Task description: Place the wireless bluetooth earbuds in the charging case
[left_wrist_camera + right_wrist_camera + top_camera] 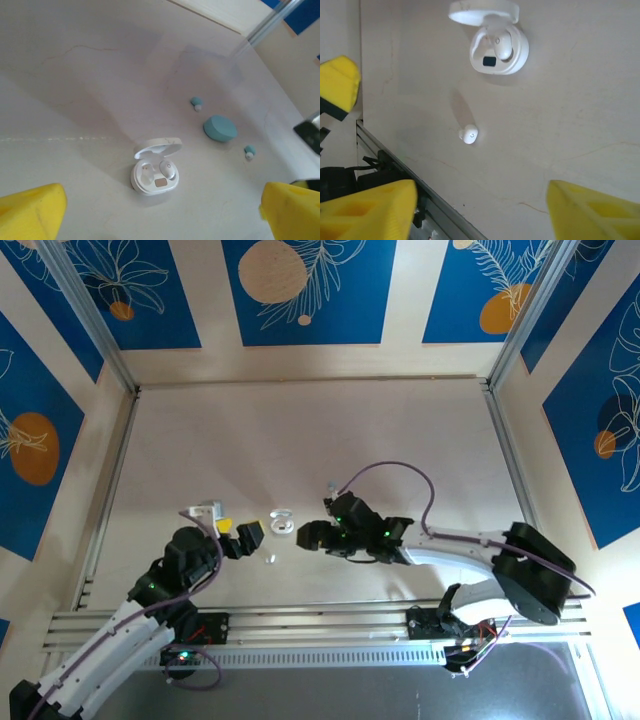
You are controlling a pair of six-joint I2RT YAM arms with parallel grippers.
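A white charging case lies lid-open on the table, one white earbud seated in its right slot, the left slot empty. In the right wrist view the same case sits at the top, and a loose white earbud lies on the table below it, nearer the rail. My right gripper hangs open above bare table just short of that bud. My left gripper is open, facing the case from the left. A shut teal case has two pale blue earbuds beside it.
A metal rail runs along the table's near edge, close to the loose bud. From above, the left gripper and right gripper flank the white case. The left gripper's yellow finger shows at the right wrist view's left edge.
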